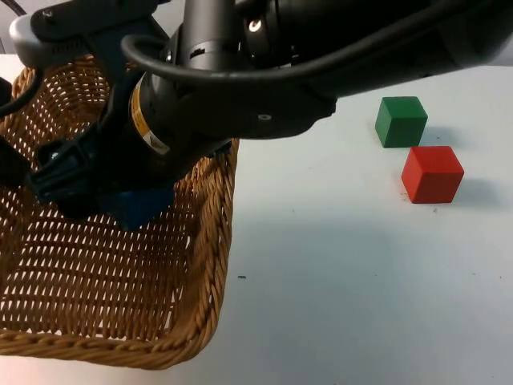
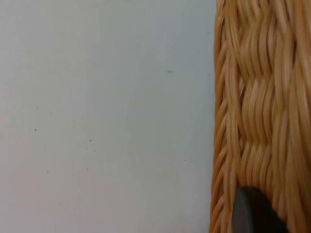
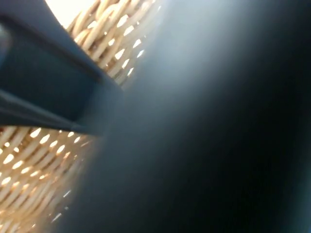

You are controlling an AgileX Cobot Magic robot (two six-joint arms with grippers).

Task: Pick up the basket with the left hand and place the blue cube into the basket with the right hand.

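Inside the basket (image 1: 120, 321): right gripper (image 1: 120, 200) grips blue cube (image 1: 140, 204), floor directly beneath | left gripper (image 2: 252, 213) at basket wall, grip cannot be told.

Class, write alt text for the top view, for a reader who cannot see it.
The right gripper holds a blue cube inside a wicker basket on the white table. A green cube and a red cube sit apart to the right.

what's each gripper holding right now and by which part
The right gripper holds the blue cube by its sides, inside the basket. The left fingertip sits on the basket's woven wall; its grip cannot be told.
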